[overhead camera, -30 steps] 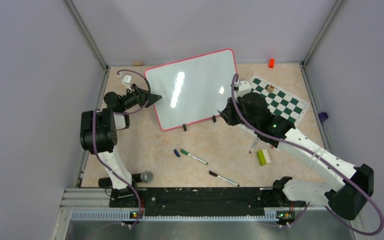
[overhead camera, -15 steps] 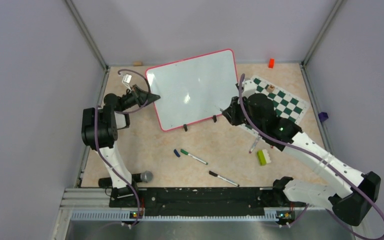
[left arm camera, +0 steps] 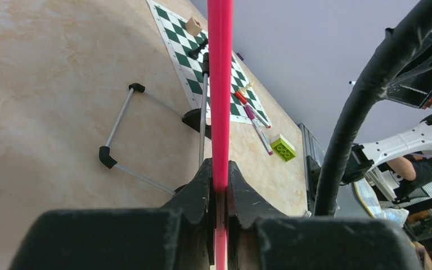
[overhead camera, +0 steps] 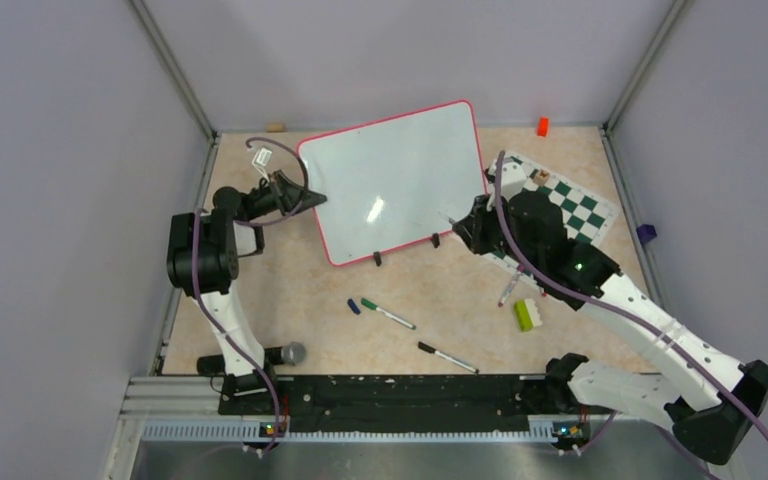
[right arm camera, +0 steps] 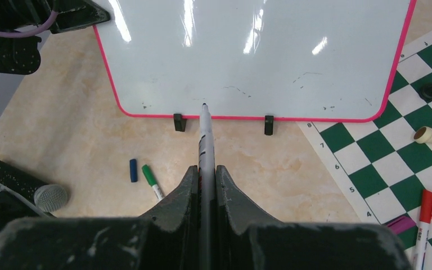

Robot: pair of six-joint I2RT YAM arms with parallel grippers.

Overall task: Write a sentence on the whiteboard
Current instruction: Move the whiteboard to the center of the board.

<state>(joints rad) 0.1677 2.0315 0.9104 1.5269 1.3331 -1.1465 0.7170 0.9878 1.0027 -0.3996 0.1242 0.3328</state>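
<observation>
The whiteboard (overhead camera: pixel 390 180), glossy white in a red frame, stands tilted on two black feet at the back middle. My left gripper (overhead camera: pixel 303 197) is shut on its left edge. In the left wrist view the red frame (left arm camera: pixel 220 84) runs straight up from between the fingers of that gripper (left arm camera: pixel 220 174). My right gripper (overhead camera: pixel 467 226), at the board's lower right corner, is shut on a white marker (right arm camera: pixel 205 135). Seen from the right wrist, the marker sticks out of this gripper (right arm camera: pixel 205 174) toward the board (right arm camera: pixel 247 56). The sentence is out of view; the board shows only glare and faint specks.
A green-and-white chess mat (overhead camera: pixel 570 205) with pieces lies right of the board. On the table in front lie a green-capped marker (overhead camera: pixel 388 314), a blue cap (overhead camera: pixel 354 306), a black marker (overhead camera: pixel 448 357), a lime brick (overhead camera: pixel 526 315) and a microphone (overhead camera: pixel 285 353).
My left gripper has shut on the board's left edge. The board has shifted slightly right, and the right gripper with its marker has moved right with it.
</observation>
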